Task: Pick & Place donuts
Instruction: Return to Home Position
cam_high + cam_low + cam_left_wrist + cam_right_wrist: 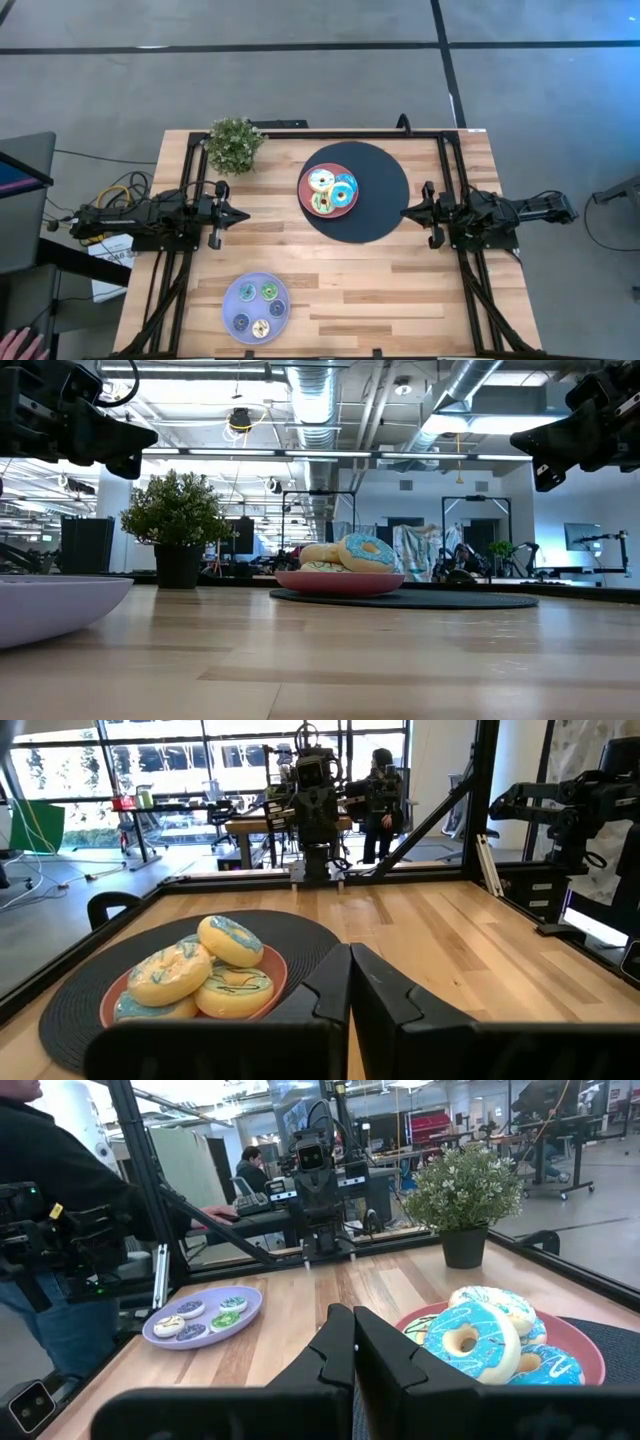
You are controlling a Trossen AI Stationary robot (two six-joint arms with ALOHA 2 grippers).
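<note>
Blue, white and green icing on donuts (331, 190), pink plate (340, 583), black mat (385, 190), lavender plate (229, 300), pale banded wood table (400, 290).

Two matte-black arms, the left arm (150, 218) and the right arm (505, 212), each a chain of boxy jointed segments tapering to a pointed two-finger hand: left hand (243, 213), right hand (405, 212). In the wrist views the fingers (328, 992) appear as dark, angular, flat-faced wedges rising from a broad black crossbar (200, 1045). Yellow cables (118, 190) loop beside the left arm's base.
</note>
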